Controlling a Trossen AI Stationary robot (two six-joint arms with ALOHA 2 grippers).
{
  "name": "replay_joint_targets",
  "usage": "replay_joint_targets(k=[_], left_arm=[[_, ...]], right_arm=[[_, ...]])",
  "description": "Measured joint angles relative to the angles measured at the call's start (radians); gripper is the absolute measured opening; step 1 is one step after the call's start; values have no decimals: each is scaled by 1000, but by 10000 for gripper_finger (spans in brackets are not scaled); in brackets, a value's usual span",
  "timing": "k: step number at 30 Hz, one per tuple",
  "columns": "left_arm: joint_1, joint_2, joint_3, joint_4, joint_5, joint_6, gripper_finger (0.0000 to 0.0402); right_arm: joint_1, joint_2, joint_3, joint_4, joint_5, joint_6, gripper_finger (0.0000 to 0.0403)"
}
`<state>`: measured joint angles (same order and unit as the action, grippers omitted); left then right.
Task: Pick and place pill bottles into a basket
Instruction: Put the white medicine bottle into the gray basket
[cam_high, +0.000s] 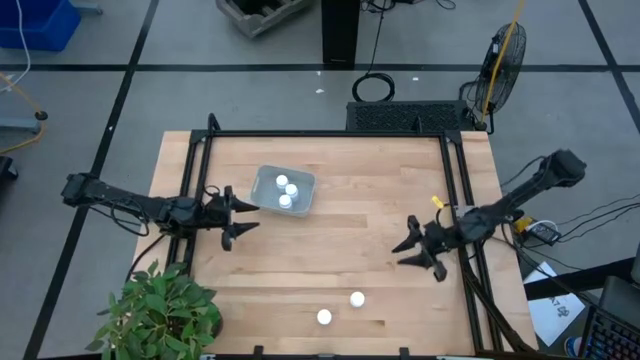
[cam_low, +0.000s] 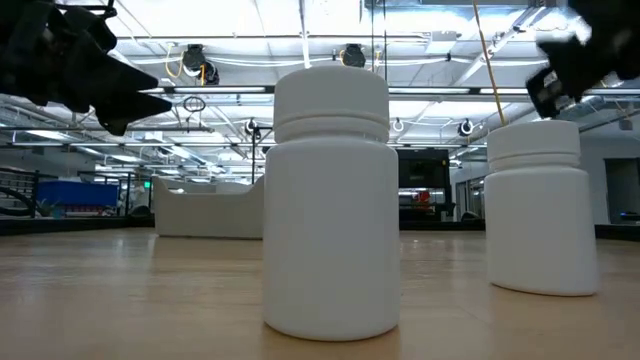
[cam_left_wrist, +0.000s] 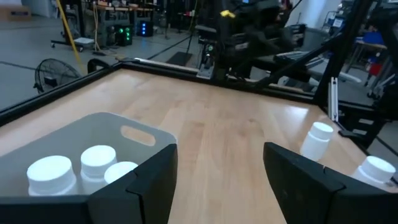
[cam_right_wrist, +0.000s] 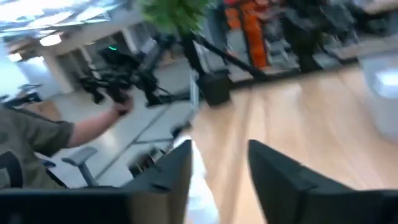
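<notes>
The pale grey-blue basket stands on the wooden table's far left part and holds three white pill bottles; they also show in the left wrist view. Two more bottles stand upright near the front edge, large in the low view. My left gripper hovers open and empty just near-left of the basket. My right gripper is open and empty at the table's right, far-right of the two loose bottles.
A potted green plant stands at the table's near left corner. A black frame runs along the far edge and both sides. A person's arm shows beyond the table in the right wrist view. Bare wood lies between the basket and the loose bottles.
</notes>
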<state>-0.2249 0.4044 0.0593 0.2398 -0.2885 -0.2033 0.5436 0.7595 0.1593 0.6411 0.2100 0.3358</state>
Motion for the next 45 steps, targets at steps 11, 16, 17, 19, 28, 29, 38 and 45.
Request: replay_joint_targets(k=[11,16,17,19,28,29,38,45], left_arm=[[0,0,-1,3,-1,-35,244],[0,0,-1,3,-1,-42,244],[1,0,-1,2,-1,-43,244],[1,0,-1,0,-1,-44,244],[1,0,-1,0,-2,-42,244],[1,0,-1,0,-2,-42,244],[1,0,-1,-3,-10,-41,244],[1,0,-1,-4,-11,-41,244]], right_arm=[[93,558,267,77,25,-139,326],[94,696,339,73,30,-142,342],[93,725,351,75,34,-141,342],[93,769,375,85,55,-143,340],[93,908,445,91,53,-140,339],[93,919,446,89,54,-139,339],[93,995,495,87,50,-138,339],[93,993,496,71,51,-137,338]])
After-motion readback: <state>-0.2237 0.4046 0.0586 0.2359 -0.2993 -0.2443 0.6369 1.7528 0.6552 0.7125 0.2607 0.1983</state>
